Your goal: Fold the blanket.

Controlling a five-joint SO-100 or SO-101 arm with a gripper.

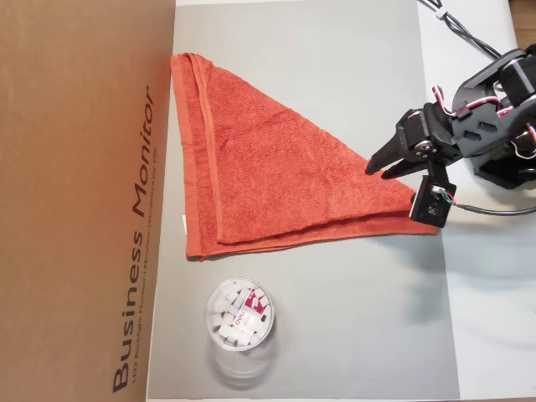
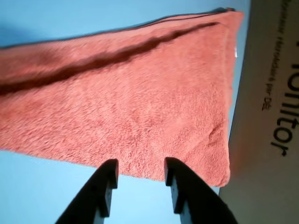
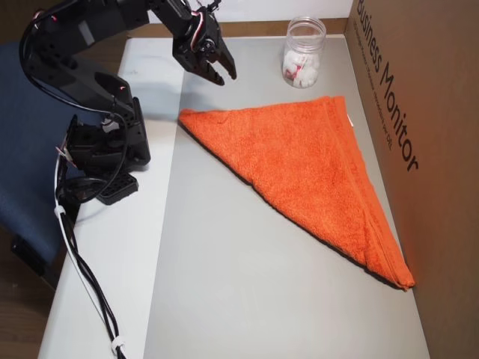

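Blanket [image 2: 117, 102] cropped in wrist view

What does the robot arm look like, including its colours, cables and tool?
The arm is built from black plastic parts. Red-and-white wires run in bundles along its joints, and a white-and-black cable trails from its base. The tool has two black, tapered fingers. A small black camera module hangs beneath it.

The cardboard box [image 1: 84, 201] reads "Business Monitor".
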